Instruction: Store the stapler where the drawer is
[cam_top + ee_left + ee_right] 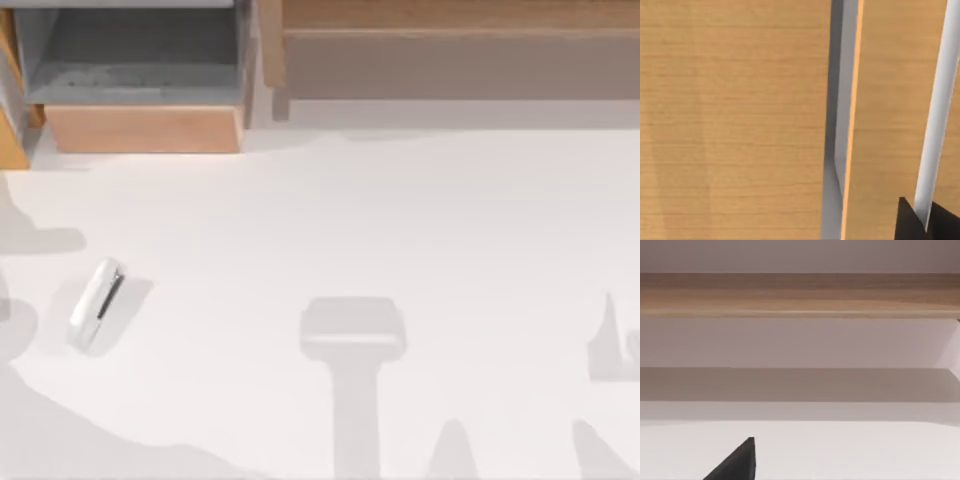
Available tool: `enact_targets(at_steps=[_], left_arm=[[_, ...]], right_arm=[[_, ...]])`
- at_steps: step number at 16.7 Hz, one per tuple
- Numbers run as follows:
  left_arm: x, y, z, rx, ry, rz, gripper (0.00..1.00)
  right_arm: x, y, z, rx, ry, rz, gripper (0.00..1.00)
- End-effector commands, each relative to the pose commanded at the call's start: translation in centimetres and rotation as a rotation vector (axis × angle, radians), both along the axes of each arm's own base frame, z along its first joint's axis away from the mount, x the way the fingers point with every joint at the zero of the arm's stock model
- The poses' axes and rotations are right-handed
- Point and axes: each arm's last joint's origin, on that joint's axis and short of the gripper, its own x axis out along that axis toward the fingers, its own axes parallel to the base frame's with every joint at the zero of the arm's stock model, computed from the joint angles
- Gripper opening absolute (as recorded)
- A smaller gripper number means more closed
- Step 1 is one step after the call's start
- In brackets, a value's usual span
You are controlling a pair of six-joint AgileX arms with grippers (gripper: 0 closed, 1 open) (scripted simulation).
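I'm looking down from the top view and the stapler (pixel 95 303) is lying on the white counter (pixel 400 230) near its left side, tilted on a diagonal, untouched and well apart from the drawer (pixel 140 128), which is sitting pulled open at the far left corner with its grey floor exposed behind the orange-tan front panel. To the right of it the long wooden shelf (pixel 450 60) is running along the far edge. My left wrist view is pointing at wooden panelling with a grey gap between 2 boards, and a dark piece of the left gripper (pixel 925 220) is poking in at the corner; its jaws are closed around the grey bar handle. My right wrist view is facing the shelf, with 1 dark fingertip of the right gripper (pixel 737 462) showing low down, and I cannot tell its jaw state. Only the drawer's handle is being held as far as I can see. I'm judging the stapler as light, rigid and smooth-shelled, so likely a bit slippery; I'd be pinching it across its narrow width near the middle, jaws square to the long axis, so it isn't pivoting or squirting out.
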Motion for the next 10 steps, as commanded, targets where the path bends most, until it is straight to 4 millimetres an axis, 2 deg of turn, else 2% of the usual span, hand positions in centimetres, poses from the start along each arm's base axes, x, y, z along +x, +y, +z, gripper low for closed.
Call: enact_targets(at_steps=[4,10], left_arm=[[-0.3,-0.1,-0.1,0.0,0.001,-0.004,0.0],[-5.6,-0.1,-0.3,-0.008,0.011,-0.005,0.0]], right_arm=[[0.0,0.0,0.0,0.0,0.0,0.0,1.0],[0.0,0.0,0.0,0.0,0.0,0.0,1.0]])
